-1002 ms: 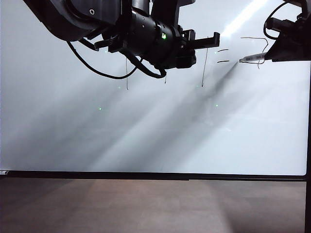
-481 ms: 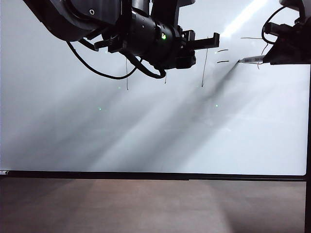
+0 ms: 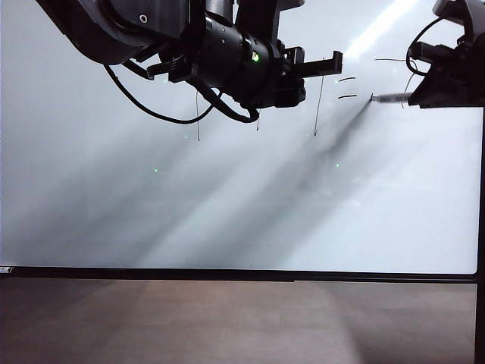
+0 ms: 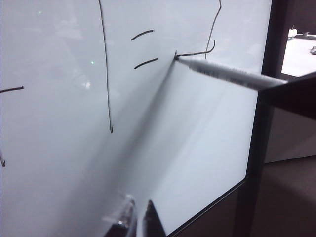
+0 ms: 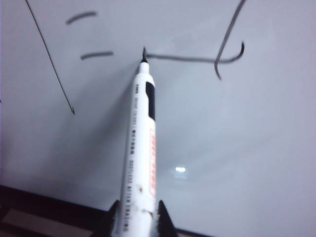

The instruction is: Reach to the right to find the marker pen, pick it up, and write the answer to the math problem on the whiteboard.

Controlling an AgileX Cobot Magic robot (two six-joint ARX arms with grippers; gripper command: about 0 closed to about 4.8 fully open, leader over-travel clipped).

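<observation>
One marker pen [image 5: 143, 148], clamped between the right gripper [image 5: 136, 217] fingers.
Barrel projects ahead of the fingertips; tip touches the whiteboard [image 3: 242, 212] at the answer [image 5: 197, 58] stroke's end. Left gripper [image 4: 134, 219]: fingers nearly together, empty.

The whiteboard [image 3: 242, 212] is filling the exterior view, with the math problem [image 3: 318, 95] sitting at about 1 o'clock from its centre and the answer [image 3: 394, 64] lying just right of it, toward 2 o'clock. The left gripper [image 3: 322, 64] is hanging in front of the problem at 12 o'clock. The right gripper [image 5: 137, 217], at the far 2 o'clock edge, is gripping the marker pen [image 3: 390, 97], whose tip is touching the board just right of the equals strokes.
</observation>
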